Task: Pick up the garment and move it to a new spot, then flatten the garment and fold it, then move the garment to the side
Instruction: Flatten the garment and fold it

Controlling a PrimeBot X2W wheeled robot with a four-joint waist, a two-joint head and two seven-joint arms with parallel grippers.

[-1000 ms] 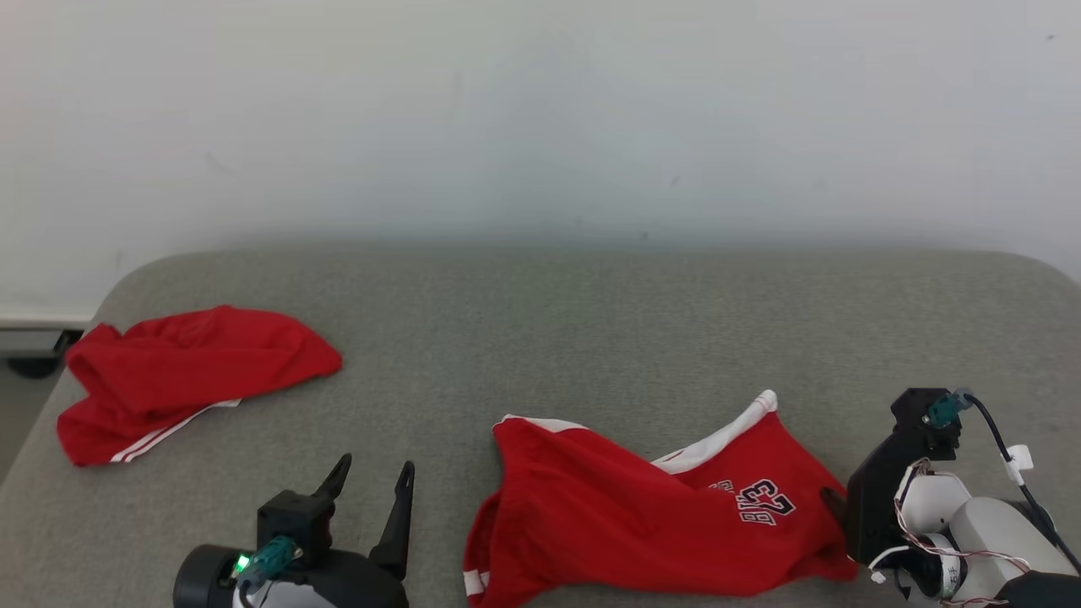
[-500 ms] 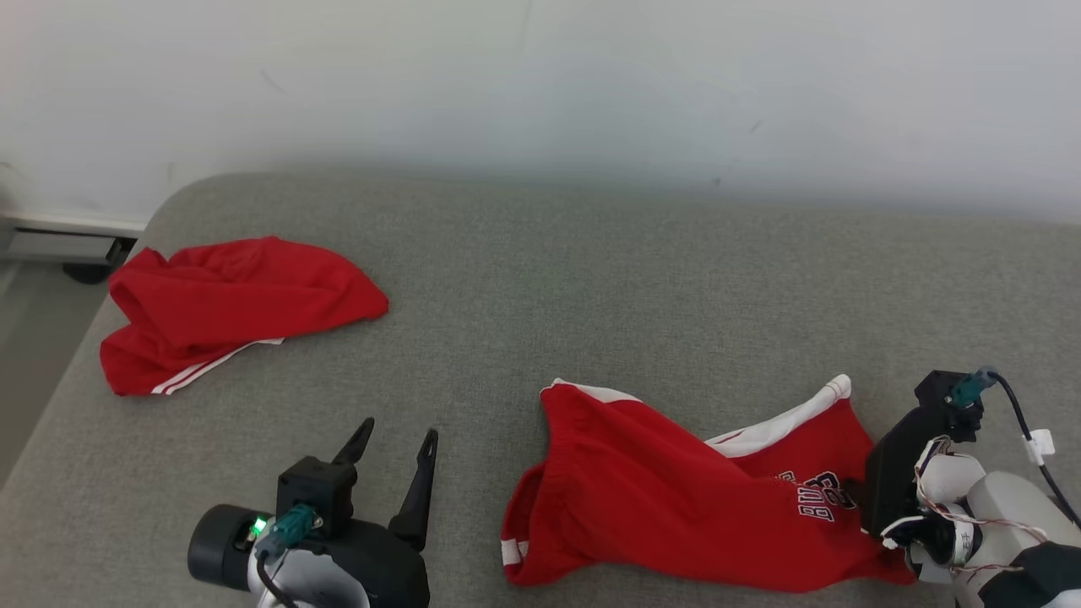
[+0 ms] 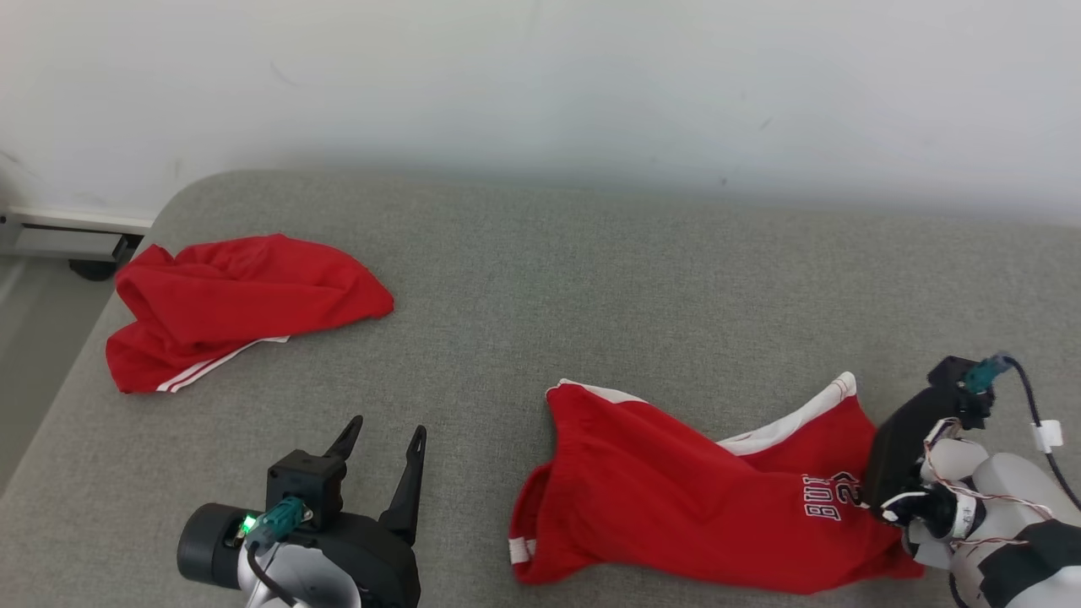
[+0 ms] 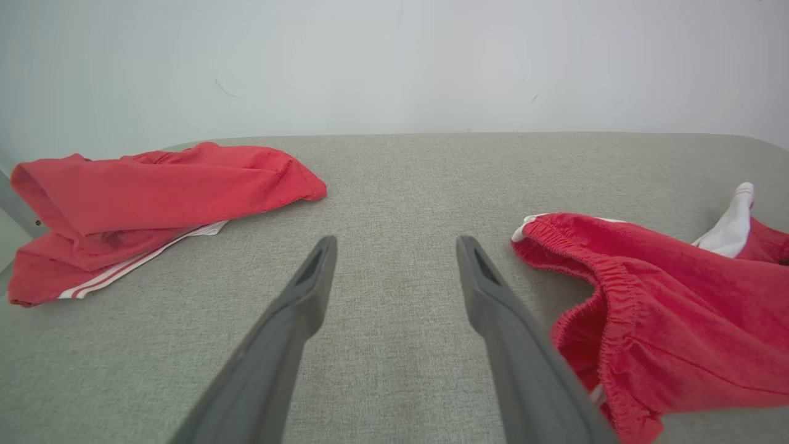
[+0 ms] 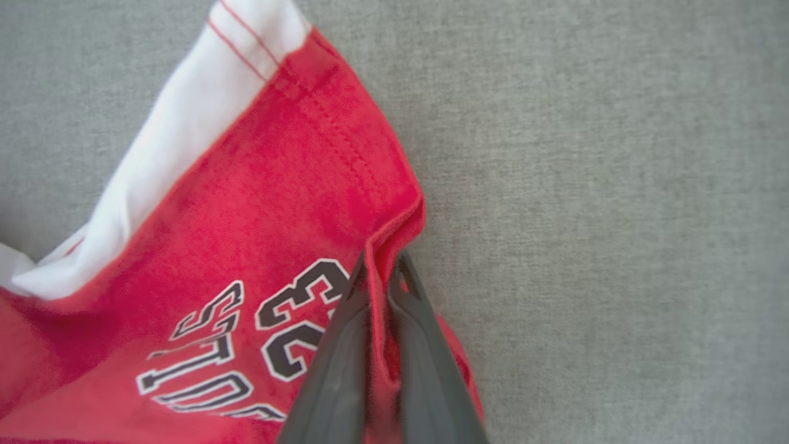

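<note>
The garment (image 3: 676,507) is a pair of red shorts with a white side stripe and a dark print with the number 23. It lies crumpled on the grey counter (image 3: 591,279), in the lower right part of the head view. Its elastic waist points to the centre of the frame and its leg hem to the right edge. It rests on the counter along all its length, and no part looks lifted.

The right fingers (image 5: 342,351) are clenched on the hem. In the right wrist view a thin fold of red cloth stands pinched between them, just beside the number. The left fingers (image 4: 296,320) are released and spread wide, with nothing between them. They are in the lower left of the head view, near the waist end of the shorts but apart from it.

In the upper left of the head view a second red garment (image 3: 236,295) with thin white stripes lies loosely bunched near the counter's corner, well apart from the shorts. Behind the counter is a plain pale wall (image 3: 540,84).

As I judge it, the task is at its very start. The grasp for the first step is made, but the lift and the move to a new spot are not yet done. Flattening, folding and moving the shorts to the side are all left. The pinch holds only a small edge, so the cloth may slip when it is raised.
</note>
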